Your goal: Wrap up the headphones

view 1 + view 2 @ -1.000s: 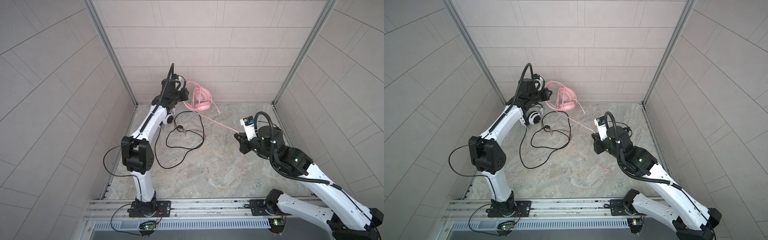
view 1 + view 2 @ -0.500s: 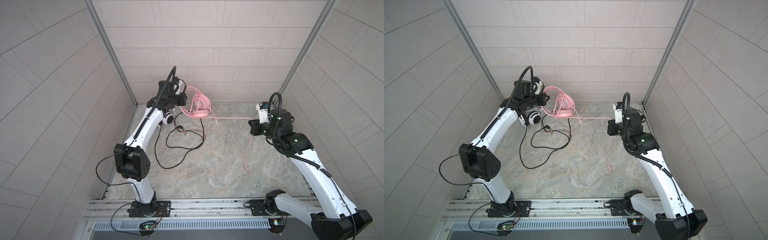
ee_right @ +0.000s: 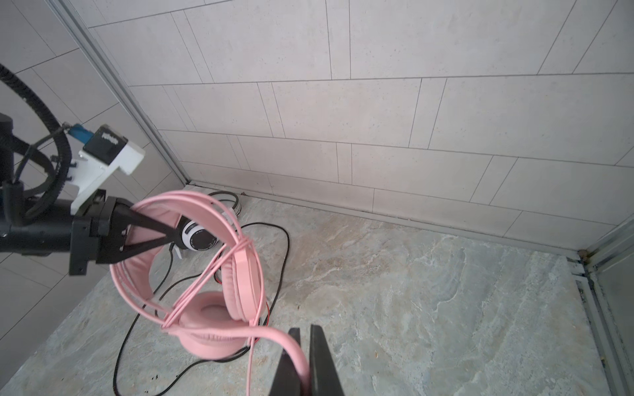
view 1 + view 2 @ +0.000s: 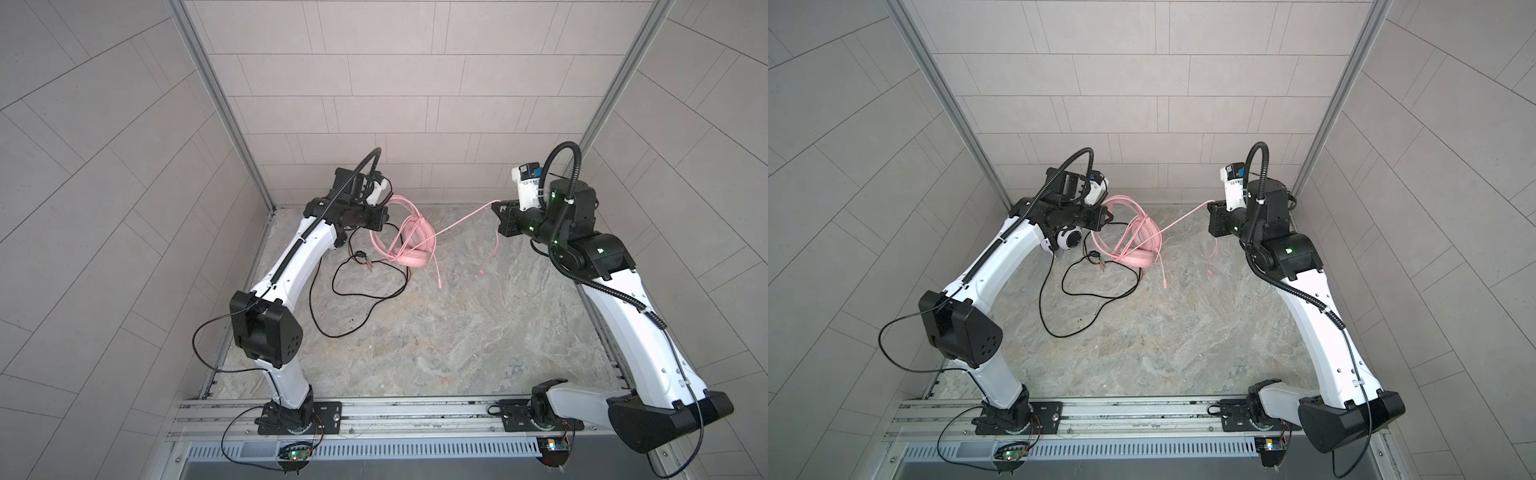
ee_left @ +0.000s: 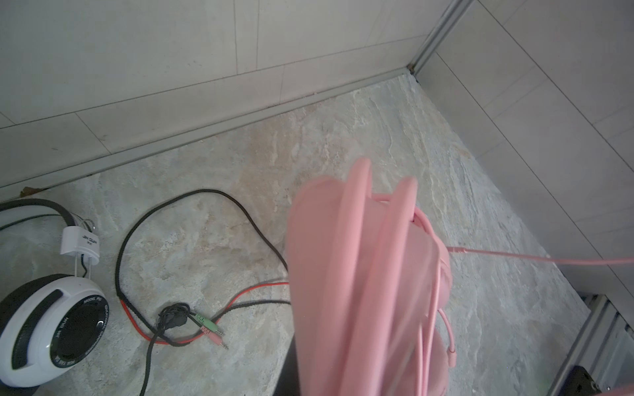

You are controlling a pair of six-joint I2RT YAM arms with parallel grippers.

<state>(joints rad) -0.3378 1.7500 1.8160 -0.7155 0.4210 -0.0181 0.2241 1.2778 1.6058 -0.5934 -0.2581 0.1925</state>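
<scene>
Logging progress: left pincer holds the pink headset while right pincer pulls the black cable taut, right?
Not quite. The right pincer grips the pink cable, not the black cable, as the right wrist view shows. The left pincer does hold the pink headset.

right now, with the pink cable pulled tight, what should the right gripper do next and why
Probably carry the pink cable around the pink headset for another loop: the left gripper holds its band, the right gripper pinches the taut cable.
</scene>
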